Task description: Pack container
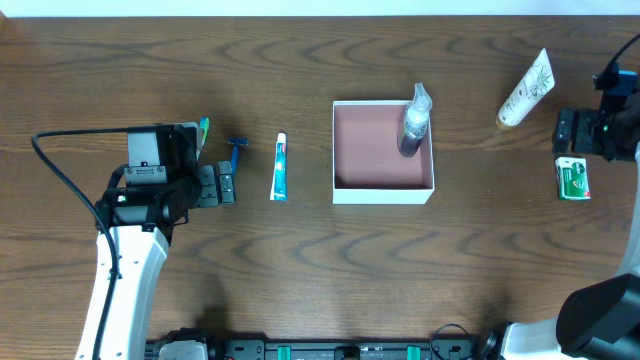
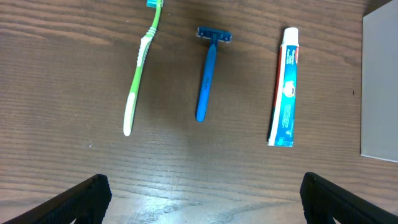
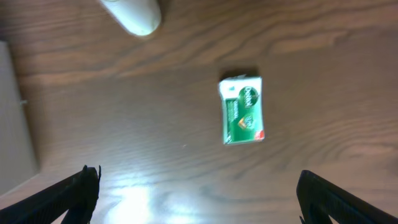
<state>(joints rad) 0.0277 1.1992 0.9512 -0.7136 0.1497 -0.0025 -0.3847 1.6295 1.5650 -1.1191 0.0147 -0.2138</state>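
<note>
Container sits dead centre holding just what looks like a spray bottle, left gripper and right gripper both gaping wide and empty, so you're early on and next you drop onto the green packet and pinch it.

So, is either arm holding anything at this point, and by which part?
Nothing is held. The left gripper and right gripper both hang with jaws open and empty above the table.

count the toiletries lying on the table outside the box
5: a toothbrush, a razor and a toothpaste tube in a row left of the box; a white tube and a green packet to its right. The left arm could hide more.
</note>
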